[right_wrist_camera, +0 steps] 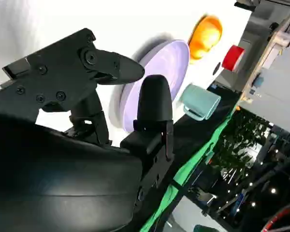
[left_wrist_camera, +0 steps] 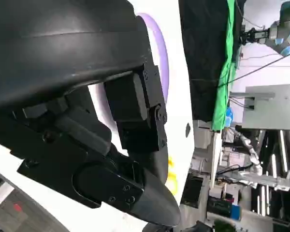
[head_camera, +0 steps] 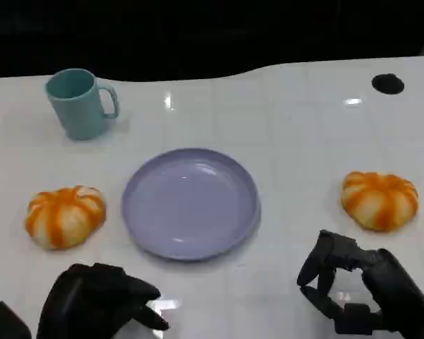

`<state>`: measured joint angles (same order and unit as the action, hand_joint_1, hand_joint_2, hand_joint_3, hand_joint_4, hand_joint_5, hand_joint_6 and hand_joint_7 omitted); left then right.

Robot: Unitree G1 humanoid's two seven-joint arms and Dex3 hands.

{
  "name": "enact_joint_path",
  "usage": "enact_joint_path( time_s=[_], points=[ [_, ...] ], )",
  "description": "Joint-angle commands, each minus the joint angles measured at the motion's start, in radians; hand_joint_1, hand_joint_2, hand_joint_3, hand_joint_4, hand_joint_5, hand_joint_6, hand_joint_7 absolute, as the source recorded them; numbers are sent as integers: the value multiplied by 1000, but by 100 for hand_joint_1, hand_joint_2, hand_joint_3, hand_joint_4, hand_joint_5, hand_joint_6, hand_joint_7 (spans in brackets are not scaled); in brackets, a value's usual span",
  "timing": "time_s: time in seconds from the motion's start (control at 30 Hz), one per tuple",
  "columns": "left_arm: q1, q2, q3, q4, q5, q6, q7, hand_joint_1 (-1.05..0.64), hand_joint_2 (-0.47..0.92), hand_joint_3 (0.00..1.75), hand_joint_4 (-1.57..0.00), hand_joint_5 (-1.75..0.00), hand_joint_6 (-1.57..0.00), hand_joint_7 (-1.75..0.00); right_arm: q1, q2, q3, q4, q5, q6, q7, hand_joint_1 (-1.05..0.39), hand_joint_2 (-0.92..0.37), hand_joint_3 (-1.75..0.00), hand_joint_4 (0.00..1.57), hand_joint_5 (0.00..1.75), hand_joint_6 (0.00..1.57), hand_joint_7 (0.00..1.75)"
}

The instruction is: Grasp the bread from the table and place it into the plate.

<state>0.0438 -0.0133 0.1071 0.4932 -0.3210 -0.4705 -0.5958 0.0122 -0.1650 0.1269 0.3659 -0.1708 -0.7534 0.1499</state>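
**Two buns, one plate, both hands parked and holding nothing**

So the robot has two orange-and-white bread buns on the white worktop and neither is on the lavender plate [head_camera: 191, 203] yet. The plate sits bare in the middle, ahead of and between the two hands, probably so either arm can reach it.

The left hand [head_camera: 99, 300] is low at the near edge, fingers [head_camera: 145, 304] curled in on nothing, basically clenched and resting. The left bun [head_camera: 63, 215] lies just ahead of those fingers and a bit outboard, on the worktop beside the plate but not touching its rim.

The right hand [head_camera: 364, 293] is the more interesting one: its fingers [head_camera: 321, 265] are closed with nothing between them, so empty. The right bun [head_camera: 379, 200] sits just beyond the fingertips, apart from them and well clear of the plate. Looks like a pre-grasp pose to me, though the hand must still open wide because the bun is fat and rounded.

The right wrist view looks past its fingers to the plate, with the far bun and a teal mug [right_wrist_camera: 199, 101] beyond. The mug stands upright at the far left, well beyond the left fingers, out of the reach path.

My guess: right hand goes first, forward and down over its bun. Being squishy-looking, it should take a wrap grip fine.
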Motion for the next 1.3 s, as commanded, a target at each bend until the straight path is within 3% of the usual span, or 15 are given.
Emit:
enact_joint_path(
  time_s=[0.03, 0.63, 0.87, 0.97, 1.07, 1.3],
  points=[
    [2, 17, 7, 2, 8, -12, 8, -105, 78, 0, -157, -36, -157, -14, 5, -15, -3, -8, 0, -2, -3, -22, -64, -79, 61, 175, 56, 144],
    [6, 15, 5, -6, 4, -2, 8, -105, 78, 0, -157, -36, -157, -14, 3, -16, -6, -2, 0, -12, -4, -22, -64, -77, 59, 175, 56, 142],
    [5, 14, 4, -6, 10, -6, 14, -105, 78, 0, -157, -36, -157, -14, -3, -20, -22, -3, 25, -13, -1, -19, -63, -79, 57, 165, 61, 124],
    [4, 13, 4, -5, 9, -5, 14, -105, 78, 0, -157, -36, -157, -14, -26, -53, -47, -15, -65, -33, -57, -18, -64, -72, 57, 148, 63, 107],
    [1, 14, 5, -1, 7, -6, 10, -105, 78, 0, -157, -36, -157, -14, -43, -81, -70, -35, -150, -28, -119, -22, -70, -54, 60, 127, 70, 81],
    [3, 16, 5, -4, 2, 1, 5, -105, 78, 0, -157, -36, -157, -14, -57, -156, -95, -127, -371, 38, -253, -39, -89, -15, 61, 68, 81, 16]
  ],
)
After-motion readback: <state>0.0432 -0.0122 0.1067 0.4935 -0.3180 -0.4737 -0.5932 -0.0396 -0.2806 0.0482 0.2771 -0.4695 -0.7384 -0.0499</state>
